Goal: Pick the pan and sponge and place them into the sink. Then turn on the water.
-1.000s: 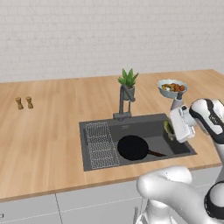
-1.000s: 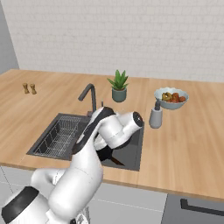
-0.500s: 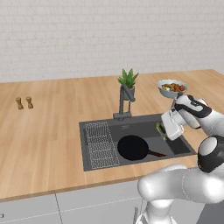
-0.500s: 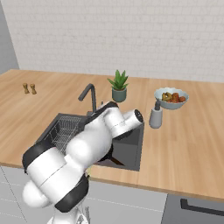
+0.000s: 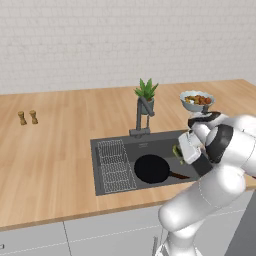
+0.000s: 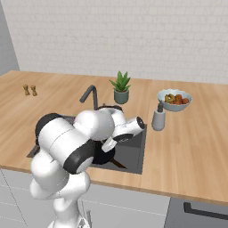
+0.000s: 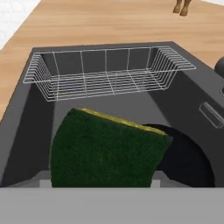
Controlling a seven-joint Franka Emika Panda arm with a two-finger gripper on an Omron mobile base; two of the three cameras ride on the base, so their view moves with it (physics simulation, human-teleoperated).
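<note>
The black pan [image 5: 152,169] lies flat in the dark grey sink [image 5: 112,188], with its handle pointing right. My gripper [image 5: 182,150] hangs over the sink's right part, just right of the pan, and is shut on the green sponge [image 5: 176,149]. In the hand view the sponge [image 7: 105,153] is large between the fingers, above the sink floor. The pan [image 7: 189,162] lies behind it to the right, and the wire drainer [image 7: 109,72] is beyond. My arm hides most of the sink [image 6: 135,149] in the right base view. No water runs from the faucet [image 5: 142,116].
A potted plant [image 5: 146,93] stands behind the faucet. A white bowl of food [image 5: 196,100] and a soap dispenser [image 6: 158,118] sit on the counter right of the sink. Two small shakers [image 5: 27,117] stand far left.
The hand has swung left and lower over the sink's right part, still holding the sponge. The arm's elbow has come forward. The pan has not moved.
</note>
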